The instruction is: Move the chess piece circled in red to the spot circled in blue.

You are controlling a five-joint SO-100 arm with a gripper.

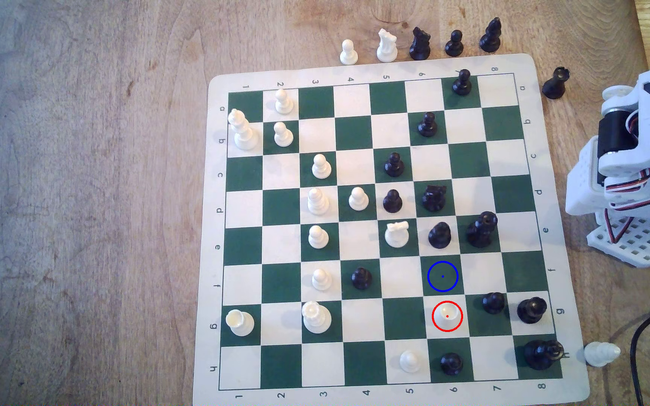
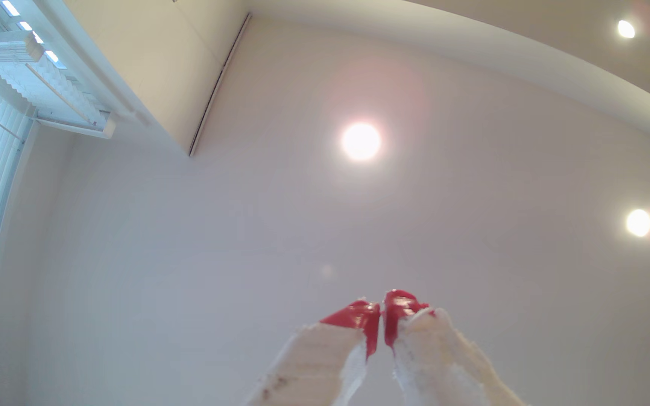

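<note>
Now folded up at the exterior view's right edge, off the board (image 1: 214,234), with the hand (image 2: 382,318) pointed at the ceiling and its red tips pressed together, holding nothing. White piece circled in red (image 1: 447,315) standing on a white square, right next to the spot circled in blue (image 1: 442,276), a bare green square. Could bump the black pieces (image 1: 493,302) just beside it when reaching down. Could tip the smooth top if pinched off-center.
</note>
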